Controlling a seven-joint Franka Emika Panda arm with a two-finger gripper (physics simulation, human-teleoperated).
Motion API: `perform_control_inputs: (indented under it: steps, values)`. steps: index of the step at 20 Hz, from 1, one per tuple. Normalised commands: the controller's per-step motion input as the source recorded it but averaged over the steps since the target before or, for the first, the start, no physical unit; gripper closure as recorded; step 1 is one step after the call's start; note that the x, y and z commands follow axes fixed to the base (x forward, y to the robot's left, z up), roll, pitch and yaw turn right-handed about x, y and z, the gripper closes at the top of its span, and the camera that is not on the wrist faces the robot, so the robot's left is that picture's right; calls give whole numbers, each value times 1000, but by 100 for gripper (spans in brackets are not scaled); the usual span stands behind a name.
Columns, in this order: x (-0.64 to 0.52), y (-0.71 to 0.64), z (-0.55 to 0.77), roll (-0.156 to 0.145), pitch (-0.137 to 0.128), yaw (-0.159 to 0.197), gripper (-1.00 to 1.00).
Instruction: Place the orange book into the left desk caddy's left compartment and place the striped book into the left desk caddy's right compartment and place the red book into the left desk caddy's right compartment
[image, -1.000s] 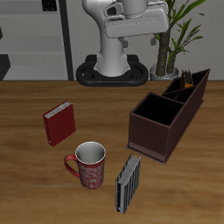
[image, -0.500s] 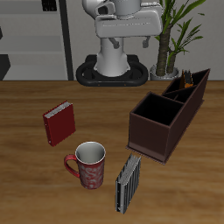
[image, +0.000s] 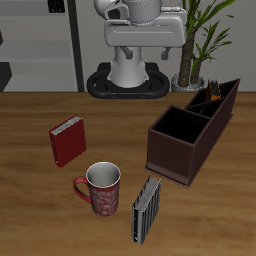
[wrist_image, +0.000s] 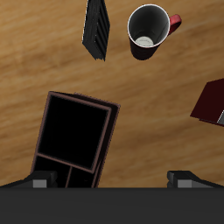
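The red book (image: 68, 141) (wrist_image: 210, 102) stands upright on the wood. The striped book (image: 147, 209) (wrist_image: 98, 28) stands on edge near the front, beside the mug. The left desk caddy (image: 170, 155) (wrist_image: 83, 99) is a dark brown box. Its large right compartment (image: 180, 124) (wrist_image: 79, 131) looks empty. The orange book (image: 212, 97) pokes out of the narrow left compartment at the caddy's far, taller end. My gripper (wrist_image: 112, 179) hangs high above the caddy, open, with nothing between its fingers (wrist_image: 39, 181). It is at the top of the exterior view.
A red patterned mug (image: 100, 188) (wrist_image: 149, 31) stands between the red book and the striped book. The robot base (image: 130, 75) and a potted plant (image: 195, 45) stand at the table's back.
The arm's upper links have shifted slightly. None of the books, the mug or the caddy has moved.
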Motion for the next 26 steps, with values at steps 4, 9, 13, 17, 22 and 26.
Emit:
perform_control_inputs:
  steps: [4, 9, 13, 17, 22, 26]
  values:
    - [375, 7, 53, -4, 44, 11, -100]
    - [418, -42, 103, -32, 14, 49, -100]
    - [418, -74, 202, -39, 0, 59, -100]
    - [327, -56, 256, -50, -32, 53, -100]
    - [232, 158, 144, -8, -16, 51, -100]
    - [307, 168, 66, -24, -6, 28, -100]
